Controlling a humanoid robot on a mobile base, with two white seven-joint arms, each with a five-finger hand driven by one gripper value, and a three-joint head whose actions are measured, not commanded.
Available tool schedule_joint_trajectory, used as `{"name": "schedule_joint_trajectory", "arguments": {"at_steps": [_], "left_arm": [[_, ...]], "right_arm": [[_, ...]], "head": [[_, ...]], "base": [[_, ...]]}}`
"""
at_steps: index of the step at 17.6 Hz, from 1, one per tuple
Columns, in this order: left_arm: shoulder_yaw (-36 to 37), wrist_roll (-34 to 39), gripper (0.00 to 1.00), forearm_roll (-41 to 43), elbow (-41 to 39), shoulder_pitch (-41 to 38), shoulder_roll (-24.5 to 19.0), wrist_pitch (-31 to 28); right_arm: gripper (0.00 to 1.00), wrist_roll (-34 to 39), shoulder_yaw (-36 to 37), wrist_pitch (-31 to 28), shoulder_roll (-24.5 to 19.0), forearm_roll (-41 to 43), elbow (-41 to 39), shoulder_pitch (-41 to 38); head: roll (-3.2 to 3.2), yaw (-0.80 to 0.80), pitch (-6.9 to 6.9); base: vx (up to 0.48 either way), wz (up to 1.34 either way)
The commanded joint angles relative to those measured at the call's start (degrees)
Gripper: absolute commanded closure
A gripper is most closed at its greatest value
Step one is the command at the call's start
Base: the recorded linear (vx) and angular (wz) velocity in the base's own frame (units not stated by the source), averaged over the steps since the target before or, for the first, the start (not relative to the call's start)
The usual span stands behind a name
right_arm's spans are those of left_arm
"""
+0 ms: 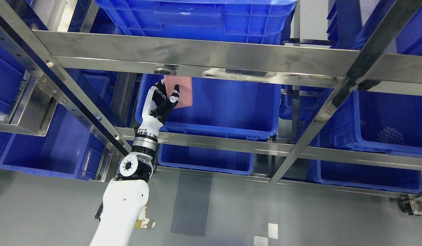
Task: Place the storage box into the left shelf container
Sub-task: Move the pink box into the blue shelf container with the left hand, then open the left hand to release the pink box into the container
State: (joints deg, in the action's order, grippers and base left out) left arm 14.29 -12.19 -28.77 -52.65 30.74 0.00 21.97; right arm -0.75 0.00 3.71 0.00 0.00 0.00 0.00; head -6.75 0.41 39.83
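Observation:
My left hand [163,99] reaches up from the lower left into the steel shelf. Its fingers are shut on a flat pink storage box [182,92], which it holds upright over the far left part of a large blue container [228,106] on the middle shelf level. The top edge of the pink box is hidden behind a steel crossbar [197,56]. My right arm is not in view.
Blue bins fill the rack: one above [197,17], one lower left [43,147], one below [204,159], and two at right [385,123]. Steel rails and slanted posts [320,112] cross the view. Grey floor lies in front.

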Motion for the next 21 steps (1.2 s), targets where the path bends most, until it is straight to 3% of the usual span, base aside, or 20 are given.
{"name": "schedule_joint_trajectory", "arguments": {"at_steps": [1, 3, 7, 8, 11, 14, 18, 21], "left_arm": [[1.9, 0.1, 0.83, -0.4, 12.0, 2.8, -1.0, -0.2], [4.2, 0.1, 0.65, -0.1, 11.7, 2.9, -1.0, -0.2], [9.8, 0.3, 0.11, 2.8, 8.2, 3.9, -1.0, -0.2], [9.9, 0.4, 0.01, 5.2, 4.8, 3.9, -1.0, -0.2], [14.2, -0.2, 0.01, 11.2, 0.6, 5.2, -1.0, -2.0], [14.5, -0.5, 0.01, 28.4, 0.7, 11.2, -1.0, -14.6], [11.6, -0.2, 0.0, 27.3, -2.7, 12.5, -1.0, -12.0], [8.9, 0.2, 0.0, 18.3, -10.1, 5.9, -1.0, -11.8]], "right_arm": [[0.0, 0.0, 0.2, 0.0, 1.0, 0.1, -1.0, 0.4], [0.0, 0.0, 0.2, 0.0, 1.0, 0.1, -1.0, 0.4], [0.0, 0.0, 0.2, 0.0, 1.0, 0.1, -1.0, 0.4], [0.0, 0.0, 0.2, 0.0, 1.0, 0.1, -1.0, 0.4], [0.0, 0.0, 0.2, 0.0, 1.0, 0.1, -1.0, 0.4], [0.0, 0.0, 0.2, 0.0, 1.0, 0.1, -1.0, 0.4], [0.0, 0.0, 0.2, 0.0, 1.0, 0.1, -1.0, 0.4], [0.0, 0.0, 0.2, 0.0, 1.0, 0.1, -1.0, 0.4]], "head": [[0.0, 0.0, 0.0], [0.0, 0.0, 0.0], [0.0, 0.0, 0.0], [0.0, 0.0, 0.0], [0.0, 0.0, 0.0], [0.0, 0.0, 0.0], [0.0, 0.0, 0.0], [0.0, 0.0, 0.0]], "base": [[0.0, 0.0], [0.0, 0.0], [0.0, 0.0], [0.0, 0.0], [0.0, 0.0], [0.0, 0.0], [0.0, 0.0], [0.0, 0.0]]}}
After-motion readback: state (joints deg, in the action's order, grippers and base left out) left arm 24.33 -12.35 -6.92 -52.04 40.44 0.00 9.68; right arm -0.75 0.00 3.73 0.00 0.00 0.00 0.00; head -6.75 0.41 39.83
